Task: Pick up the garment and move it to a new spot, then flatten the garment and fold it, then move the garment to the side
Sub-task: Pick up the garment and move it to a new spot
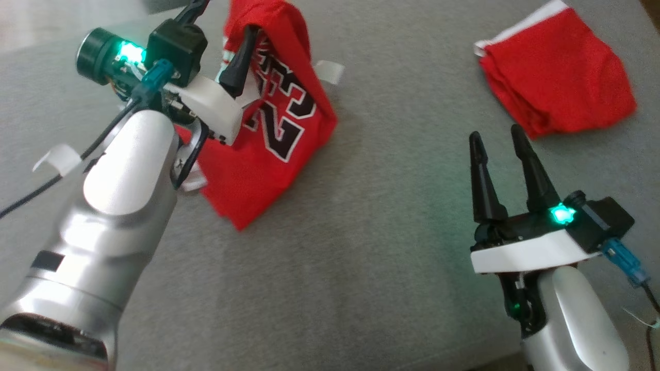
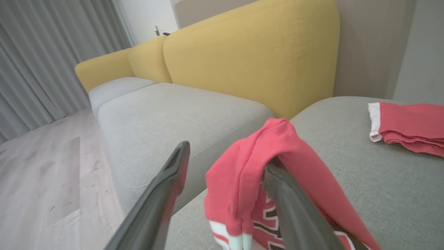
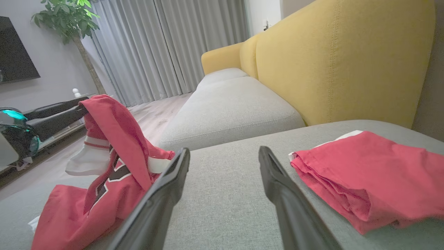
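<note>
The garment [image 1: 278, 134] is a red jersey with a black and white 23, its lower part heaped on the grey sofa cushion [image 1: 361, 247]. My left gripper [image 1: 227, 20] is raised over it with the jaws open. The jersey's top edge [image 2: 239, 180] hangs draped over the one finger [image 2: 295, 215] and is not clamped. The other finger [image 2: 163, 194] is bare. In the right wrist view the jersey [image 3: 104, 180] rises in a peak at the left. My right gripper [image 1: 495, 132] is open and empty, low over the cushion to the right [image 3: 223, 151].
A second red cloth, folded [image 1: 557, 77], lies at the far right of the cushion [image 3: 367, 173]. White trim sits on the fabric. The yellow backrest [image 2: 249, 59] stands behind. Wooden floor [image 2: 41, 180] drops off beyond the cushion's left edge.
</note>
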